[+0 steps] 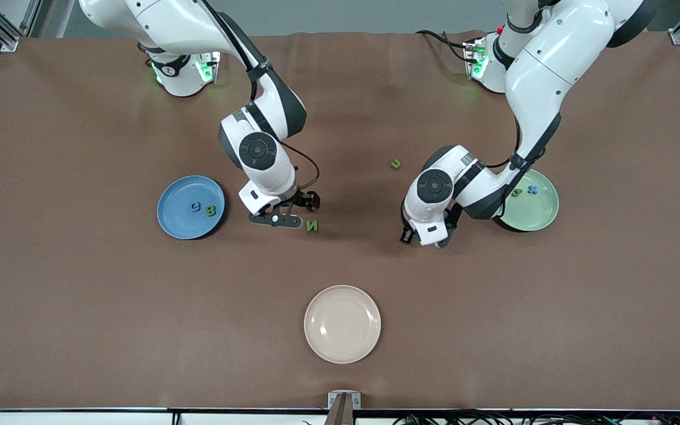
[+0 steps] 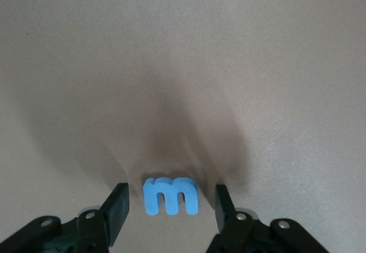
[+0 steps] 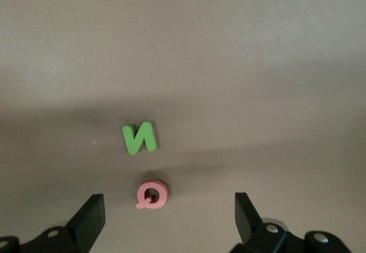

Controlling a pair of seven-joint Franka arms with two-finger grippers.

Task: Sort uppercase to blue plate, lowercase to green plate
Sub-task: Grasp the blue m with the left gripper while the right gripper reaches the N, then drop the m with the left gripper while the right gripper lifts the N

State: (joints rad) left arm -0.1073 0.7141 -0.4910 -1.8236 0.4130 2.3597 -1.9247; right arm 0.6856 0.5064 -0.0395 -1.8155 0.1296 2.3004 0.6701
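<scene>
The blue plate [image 1: 169,221] holds the blue C [image 1: 196,206] and green B [image 1: 211,210]. The green plate [image 1: 543,212] holds a green lowercase letter [image 1: 517,192] and the blue x [image 1: 532,189]. My right gripper [image 1: 290,213] hangs open over the table beside the green N [image 1: 312,225]. In the right wrist view it [image 3: 168,216] is over the pink Q [image 3: 152,194], with the N [image 3: 139,137] just past it. My left gripper [image 1: 425,239] is open and low; its fingers [image 2: 117,210] stand either side of the blue m [image 2: 170,196], apart from it. A green u [image 1: 396,164] lies toward the bases.
A cream plate [image 1: 342,324] with nothing on it sits nearer the front camera, midway along the table. The left arm's forearm hangs over the edge of the green plate.
</scene>
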